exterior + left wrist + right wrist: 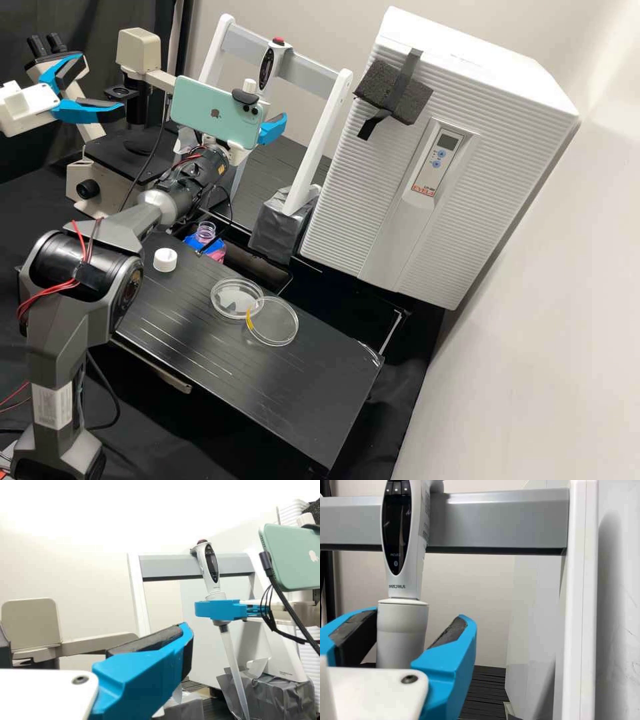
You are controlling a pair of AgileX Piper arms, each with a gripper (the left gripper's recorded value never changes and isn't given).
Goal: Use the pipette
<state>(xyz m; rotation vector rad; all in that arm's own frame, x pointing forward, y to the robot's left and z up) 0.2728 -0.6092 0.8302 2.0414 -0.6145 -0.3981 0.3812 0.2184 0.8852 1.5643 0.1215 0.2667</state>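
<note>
Right gripper point(415, 616) jaws apart on either side of the pipette point(402, 540) barrel; left gripper point(99, 90) jaws wide apart.

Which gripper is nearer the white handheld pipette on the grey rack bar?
Right. The right gripper flanks the white handheld pipette on the grey rack bar, fingers apart. The left gripper sits far off, up by the beige microscope.

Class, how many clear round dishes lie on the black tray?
2. The first dish lies nearer the white cap; the second dish lies beside it, nearer the camera, rims meeting. None seems hidden.
</note>
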